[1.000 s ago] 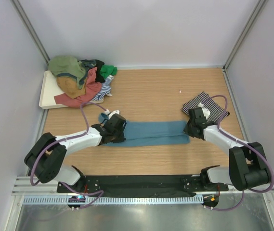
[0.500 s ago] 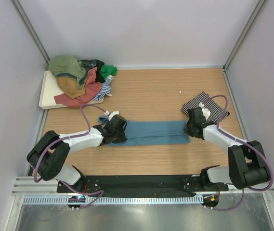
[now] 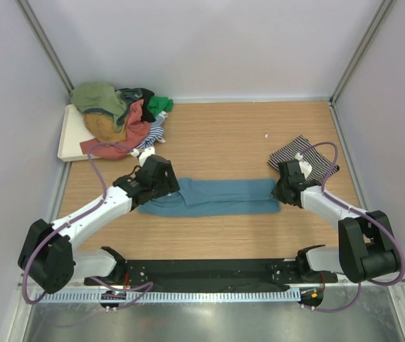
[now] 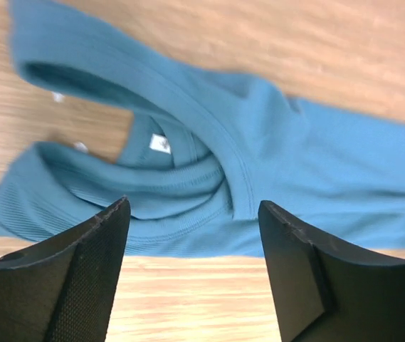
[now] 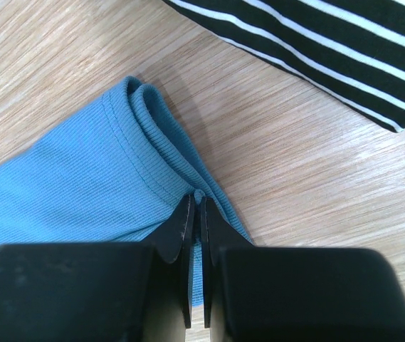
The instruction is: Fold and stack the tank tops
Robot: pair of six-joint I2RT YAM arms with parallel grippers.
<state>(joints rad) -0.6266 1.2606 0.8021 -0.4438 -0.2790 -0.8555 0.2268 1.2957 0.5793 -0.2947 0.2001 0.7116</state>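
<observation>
A teal-blue tank top (image 3: 216,197) lies folded into a long band across the middle of the table. Its neck and strap end (image 4: 188,178) lies flat below my left gripper (image 3: 163,184), which hangs open just above it with nothing between the fingers (image 4: 193,206). My right gripper (image 3: 282,192) is shut on the hem fold of the teal top (image 5: 67,185) at its right end (image 5: 196,203). A folded black-and-white striped tank top (image 3: 303,153) lies just behind the right gripper, its edge (image 5: 316,43) close to the teal hem.
A heap of tank tops (image 3: 120,117) in olive, mustard, coral, green and stripes sits on a white tray (image 3: 70,135) at the back left. Grey walls close in the table on three sides.
My left gripper has opened and let go of the teal top's left end, then lifted and drawn back a little to the left. The right gripper has stayed where it was.
</observation>
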